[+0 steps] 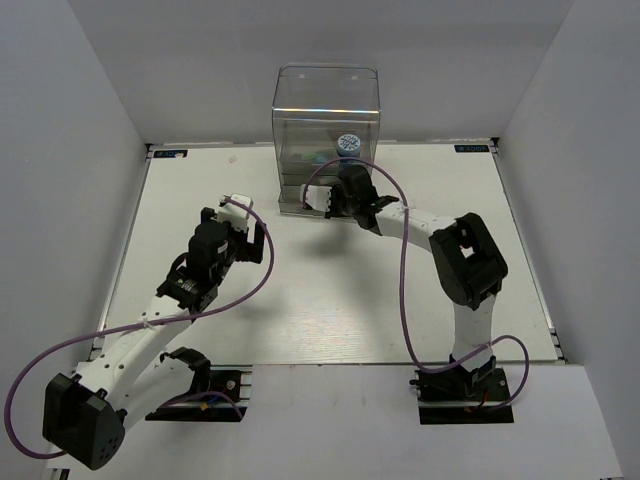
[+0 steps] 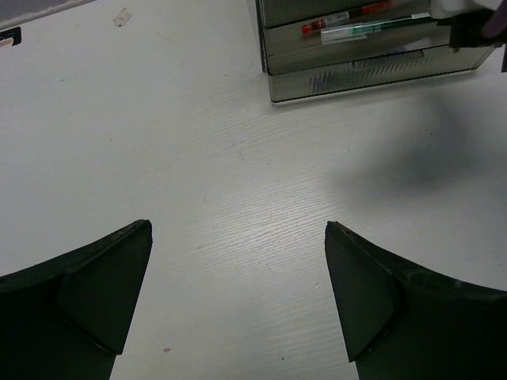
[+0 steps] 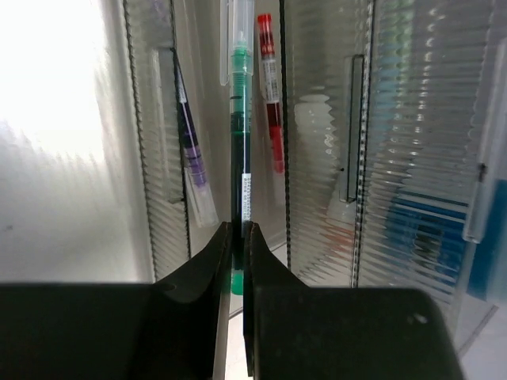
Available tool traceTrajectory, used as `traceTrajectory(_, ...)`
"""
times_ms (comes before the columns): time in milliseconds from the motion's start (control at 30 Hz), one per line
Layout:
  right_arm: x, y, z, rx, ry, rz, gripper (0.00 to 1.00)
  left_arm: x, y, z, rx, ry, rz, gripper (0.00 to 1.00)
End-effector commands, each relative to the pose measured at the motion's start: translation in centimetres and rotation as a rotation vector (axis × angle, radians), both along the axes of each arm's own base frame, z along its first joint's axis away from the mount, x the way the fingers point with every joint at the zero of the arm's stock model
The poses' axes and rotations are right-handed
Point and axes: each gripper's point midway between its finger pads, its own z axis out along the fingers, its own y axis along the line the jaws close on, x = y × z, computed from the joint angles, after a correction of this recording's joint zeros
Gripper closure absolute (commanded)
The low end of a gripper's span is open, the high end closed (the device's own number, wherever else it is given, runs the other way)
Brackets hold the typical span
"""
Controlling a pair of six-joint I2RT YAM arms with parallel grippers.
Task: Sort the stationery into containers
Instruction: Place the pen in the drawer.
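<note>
The clear organiser (image 1: 326, 110) with stacked ribbed drawers stands at the back of the table. My right gripper (image 3: 239, 229) is shut on a teal-green pen (image 3: 239, 119), whose far end reaches in among the drawers. Beside that pen lie a white pen with red marks (image 3: 270, 103) and a purple-marked one (image 3: 192, 150). From above, my right gripper (image 1: 345, 195) is at the organiser's front, under a round blue-white roll (image 1: 349, 144). My left gripper (image 2: 238, 229) hangs open over bare table, well short of the organiser (image 2: 372, 67).
White walls enclose the table (image 1: 300, 300) on three sides. A small pale scrap (image 2: 121, 16) lies near the far left edge. Something blue (image 3: 424, 229) shows blurred behind a ribbed drawer front. A purple cable (image 1: 404, 280) loops beside the right arm.
</note>
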Motion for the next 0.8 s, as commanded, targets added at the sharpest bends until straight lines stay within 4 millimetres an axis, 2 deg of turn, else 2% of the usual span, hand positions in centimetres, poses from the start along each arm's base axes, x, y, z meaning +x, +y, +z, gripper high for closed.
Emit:
traceTrajectory(0,2.4,0.4,2.6,0.015,-0.088,-0.011,0.97,0.0,0.2,-0.2,-0.002,0.006,0.012,0.0)
traceTrajectory(67,2.7,0.1,2.2,0.007,-0.078,-0.02,0.9,0.0,0.2,-0.2,-0.002,0.006,0.012,0.0)
traceTrajectory(100,2.8,0.1,2.2,0.008,-0.079,-0.024,0.8,0.0,0.2,-0.2,-0.002,0.006,0.012,0.0)
traceTrajectory(200,2.9,0.2,1.9,0.017,-0.06,-0.032,0.59,0.0,0.2,-0.2,-0.002,0.006,0.012,0.0)
traceTrajectory(300,2.6,0.1,2.0,0.042,-0.04,-0.038,0.52,0.0,0.2,-0.2,-0.002,0.006,0.012,0.0)
traceTrajectory(400,1.7,0.3,3.6,0.097,-0.023,-0.023,0.52,0.0,0.1,-0.2,-0.005,0.008,0.004,0.0)
traceTrajectory(467,0.8,0.4,4.7,0.137,-0.004,-0.014,0.56,0.0,0.1,-0.2,-0.005,0.008,0.004,0.0)
traceTrajectory(500,0.3,0.4,4.6,0.144,0.016,-0.011,0.58,0.0,0.1,-0.2,-0.005,0.008,0.004,0.0)
traceTrajectory(567,-1.0,0.9,6.0,0.217,0.055,0.022,0.73,0.0,0.1,-0.2,-0.005,0.008,0.004,0.0)
traceTrajectory(600,-2.8,1.4,5.0,0.241,0.146,0.069,0.89,-0.1,-0.1,-0.2,-0.008,0.009,-0.005,0.0)
traceTrajectory(633,-3.8,1.3,5.4,0.253,0.171,0.085,0.96,-0.1,-0.1,-0.2,-0.008,0.009,-0.005,0.0)
traceTrajectory(667,-4.6,1.4,4.8,0.257,0.208,0.101,1.0,-0.1,-0.1,-0.2,-0.008,0.009,-0.005,0.0)
traceTrajectory(700,-6.0,1.1,3.7,0.24,0.277,0.112,1.0,-0.1,-0.2,-0.2,-0.01,0.011,-0.014,0.0)
traceTrajectory(733,-7.7,2.1,3.6,0.268,0.336,0.202,1.0,-0.1,-0.2,-0.2,-0.01,0.011,-0.014,0.0)
traceTrajectory(767,-8.6,2.1,3.0,0.263,0.37,0.225,1.0,-0.1,-0.2,-0.2,-0.01,0.011,-0.014,0.0)
